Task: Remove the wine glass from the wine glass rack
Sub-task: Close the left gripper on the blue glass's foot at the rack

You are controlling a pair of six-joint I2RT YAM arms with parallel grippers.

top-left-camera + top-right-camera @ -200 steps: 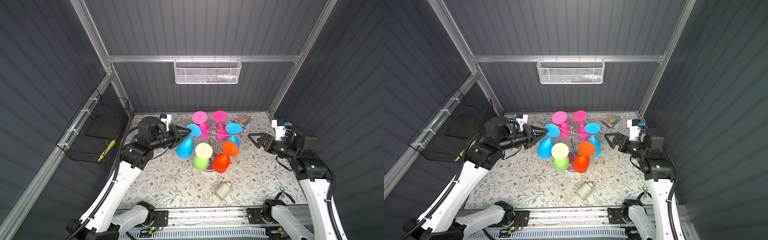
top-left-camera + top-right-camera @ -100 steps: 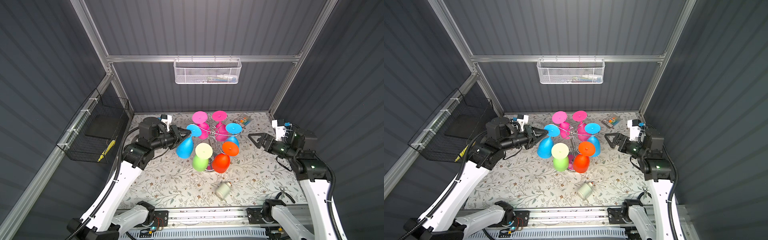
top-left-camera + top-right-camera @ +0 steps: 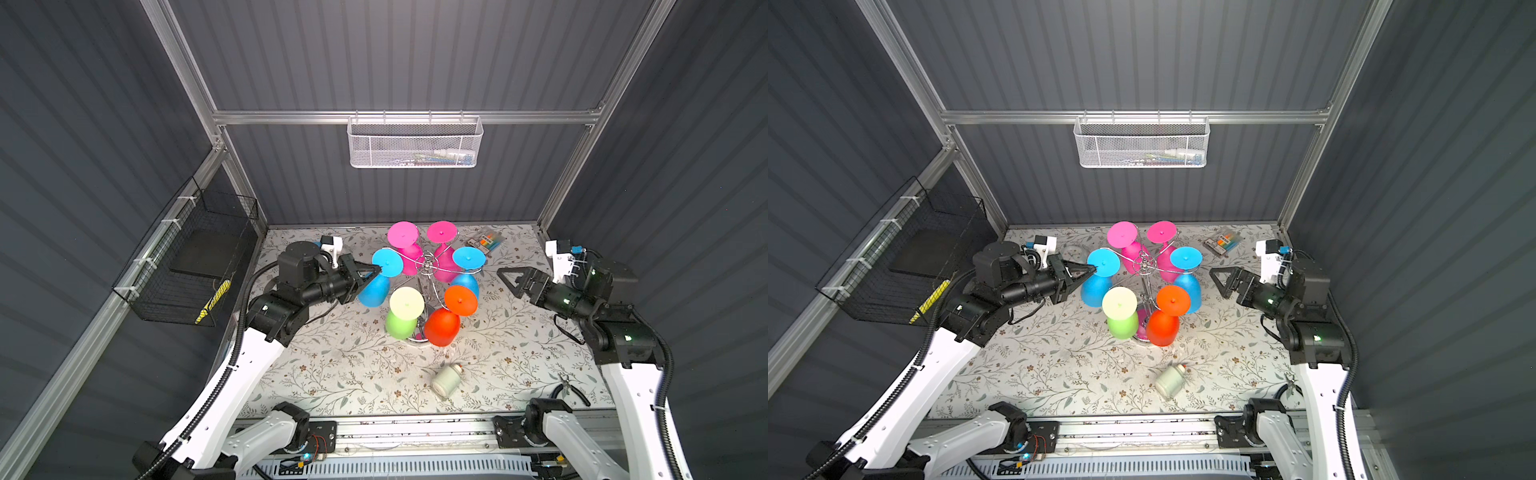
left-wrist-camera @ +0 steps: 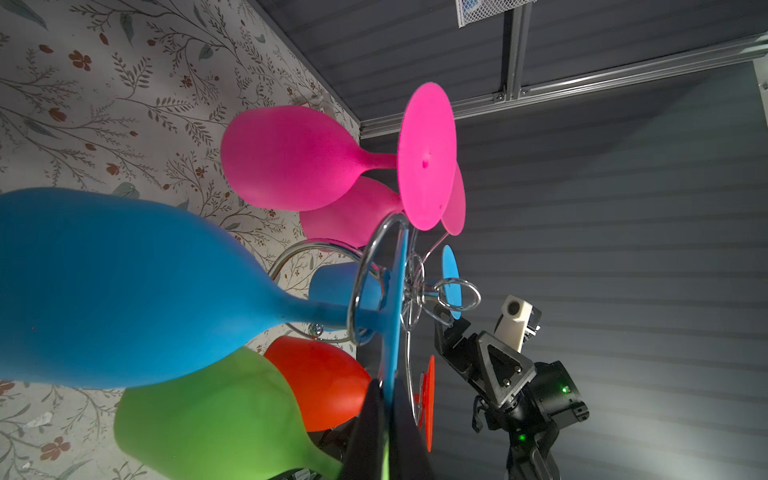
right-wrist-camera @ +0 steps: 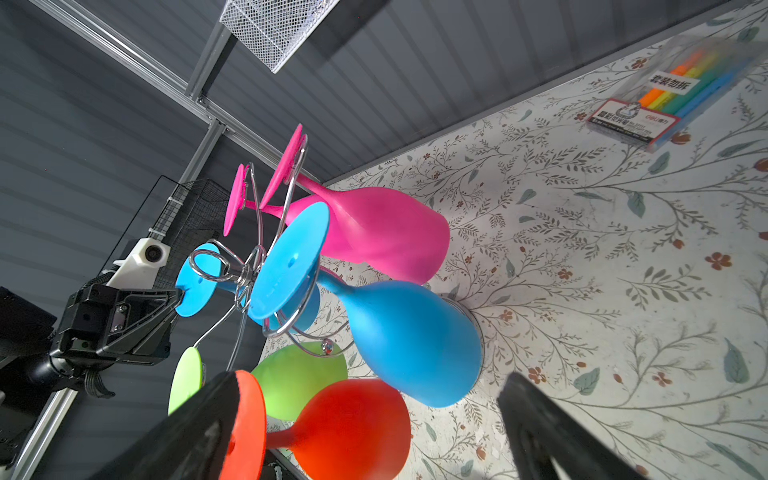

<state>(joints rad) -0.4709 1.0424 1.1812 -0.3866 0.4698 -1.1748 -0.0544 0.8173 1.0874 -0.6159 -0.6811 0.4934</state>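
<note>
The chrome wine glass rack [image 3: 424, 264] [image 3: 1142, 262] stands mid-table with several coloured glasses hanging upside down from its arms. My left gripper [image 3: 375, 270] [image 3: 1093, 270] [image 4: 388, 401] is shut on the rim of the round foot of the left blue wine glass [image 3: 374, 291] [image 3: 1096, 291] [image 4: 124, 286], whose stem still sits in a wire loop of the rack [image 4: 359, 291]. Right of the rack, my right gripper [image 3: 505, 277] [image 3: 1217, 278] [image 5: 368, 386] hangs open and apart from it, facing the orange-red glass [image 5: 353, 428] and the other blue glass [image 5: 411, 340].
Two pink glasses [image 3: 409, 253], a green one [image 3: 401, 324] and the orange-red one [image 3: 442, 326] also hang on the rack. A white bottle [image 3: 445, 380] lies at the front, a marker pack [image 3: 487, 242] at the back right, pliers [image 3: 571, 384] at the front right. A black wire basket [image 3: 187, 266] hangs on the left wall.
My left gripper's jaws have closed onto the left blue glass's foot. The right arm has stayed still.
</note>
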